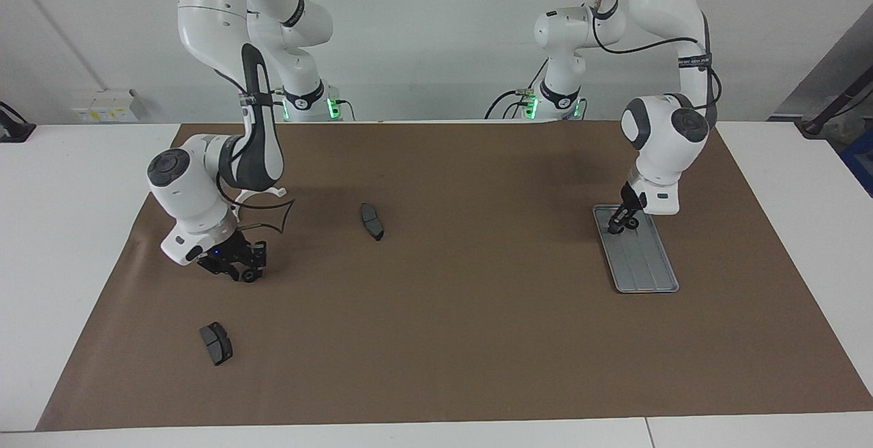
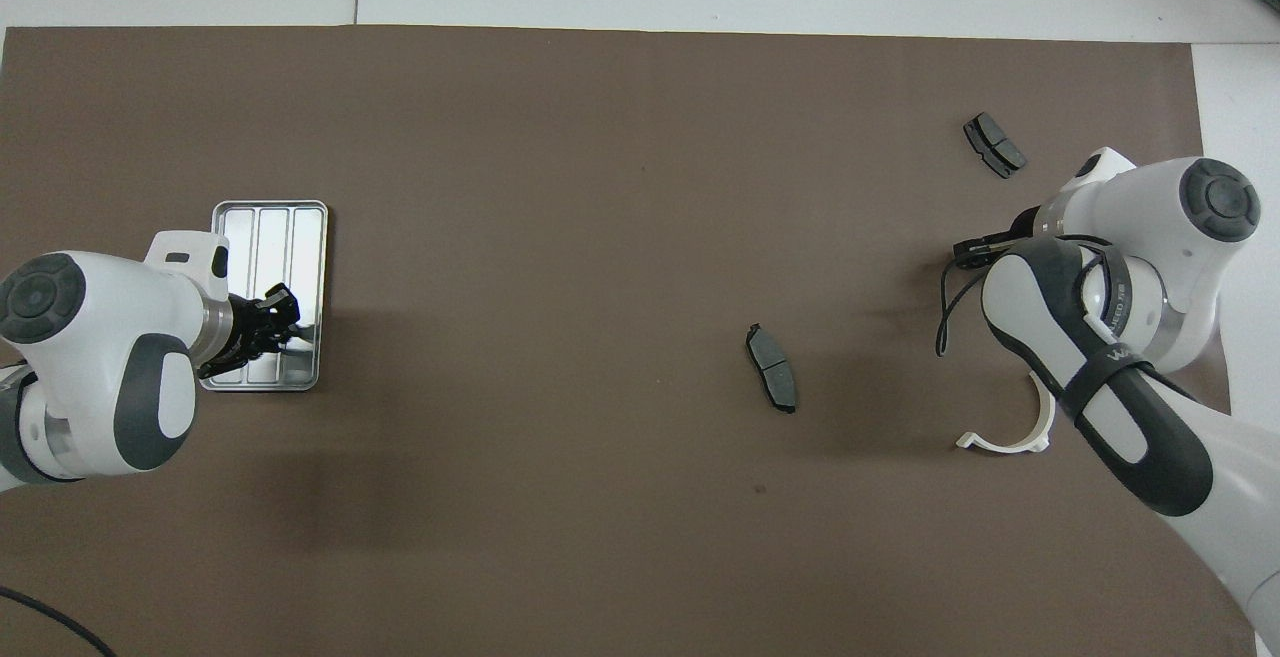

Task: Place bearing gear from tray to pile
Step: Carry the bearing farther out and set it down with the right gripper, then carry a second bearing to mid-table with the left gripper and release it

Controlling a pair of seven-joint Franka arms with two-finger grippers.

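Note:
The silver ridged tray (image 1: 644, 264) lies on the brown mat at the left arm's end; it also shows in the overhead view (image 2: 270, 237). My left gripper (image 1: 622, 226) is down at the tray's end nearer the robots (image 2: 278, 315). No gear shows clearly there. The pile is scattered at the right arm's end: a white half-ring bracket (image 1: 262, 192) (image 2: 1010, 432) and two dark brake pads (image 1: 372, 221) (image 1: 216, 343). My right gripper (image 1: 240, 273) is open, low over the mat between the bracket and the farther pad. Only its tips show in the overhead view (image 2: 965, 252).
The brown mat (image 1: 477, 339) covers most of the white table. Its middle, between the tray and the nearer brake pad (image 2: 771, 367), is bare. The farther pad (image 2: 994, 145) lies near the mat's edge.

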